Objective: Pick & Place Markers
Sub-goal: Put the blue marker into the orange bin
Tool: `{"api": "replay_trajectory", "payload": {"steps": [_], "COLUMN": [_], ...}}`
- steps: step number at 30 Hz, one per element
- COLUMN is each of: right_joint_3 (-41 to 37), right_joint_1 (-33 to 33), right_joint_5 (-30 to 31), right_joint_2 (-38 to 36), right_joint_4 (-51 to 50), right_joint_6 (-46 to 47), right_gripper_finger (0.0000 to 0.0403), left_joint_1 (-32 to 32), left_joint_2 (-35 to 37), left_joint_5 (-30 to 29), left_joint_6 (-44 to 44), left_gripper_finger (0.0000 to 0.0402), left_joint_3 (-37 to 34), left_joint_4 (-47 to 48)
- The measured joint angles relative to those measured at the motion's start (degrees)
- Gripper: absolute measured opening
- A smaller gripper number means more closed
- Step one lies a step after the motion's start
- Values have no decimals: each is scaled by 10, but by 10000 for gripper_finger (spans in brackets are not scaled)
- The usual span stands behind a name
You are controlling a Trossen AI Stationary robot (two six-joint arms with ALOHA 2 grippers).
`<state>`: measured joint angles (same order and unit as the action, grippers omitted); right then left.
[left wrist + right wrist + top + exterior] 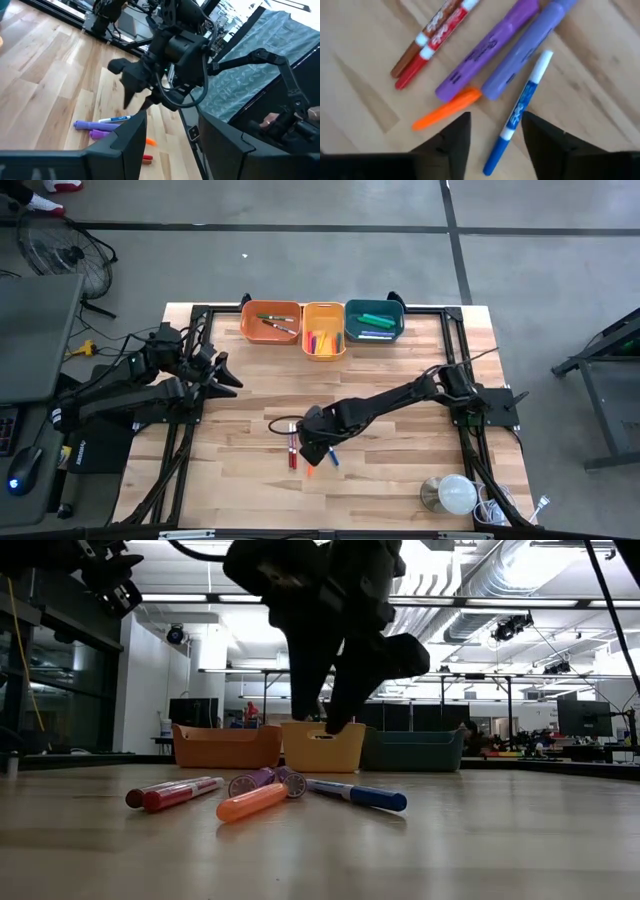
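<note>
Right hand (492, 131) hovered over the loose markers near the middle of the counter (400, 480), toward the front edge. Fingers (451, 137) stood apart and empty, nothing between them; the wrist view showed the blue marker on the wood below the gap.

Loose pile under and just beside it:
- a red and a brown marker lying side by side, touching
- two purple markers (510, 47) lying parallel, a strip of wood between them
- orange marker (446, 110), one end touching the purple pair
- blue marker (517, 112) with a white barrel, just beside the purple pair

The low view showed the same group flat on the counter: red (175, 792), brown, orange (252, 803), blue (355, 793), with the right hand (330, 720) hanging above them and not touching.

More markers sat in the three bins at the back edge: orange bin (270, 322), yellow bin (324, 330) and teal bin (374, 320), lined up touching each other. Exact count in each was too small to tell.

Left hand (225, 375) waited over the left side of the counter, fingers spread, holding nothing, well apart from the pile.

A white lamp-like object (452, 494) sat by the front right corner.
</note>
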<state>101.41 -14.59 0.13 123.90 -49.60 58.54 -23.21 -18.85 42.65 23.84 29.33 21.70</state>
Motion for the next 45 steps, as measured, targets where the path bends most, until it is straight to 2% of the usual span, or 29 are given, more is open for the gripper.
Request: {"api": "replay_trajectory", "payload": {"steps": [3,7,17,33,45], "right_joint_3": [0,0,-1,0,3], "right_joint_1": [3,7,7,1,-4], "right_joint_5": [10,8,-5,8,14], "right_joint_2": [0,6,21,59,83], "right_joint_4": [-10,-27,-41,-46,-86], "right_joint_6": [0,3,23,35,52], "right_gripper_finger": [188,198,199,199,199], "left_joint_1": [0,0,0,0,0], "left_joint_2": [0,0,0,0,0], "left_joint_5": [1,1,0,-2,-3], "left_joint_6": [0,0,-1,-7,-11], "left_gripper_finger": [177,177,177,177,177], "left_joint_3": [0,0,0,0,0], "left_joint_4": [8,17,28,44,55]}}
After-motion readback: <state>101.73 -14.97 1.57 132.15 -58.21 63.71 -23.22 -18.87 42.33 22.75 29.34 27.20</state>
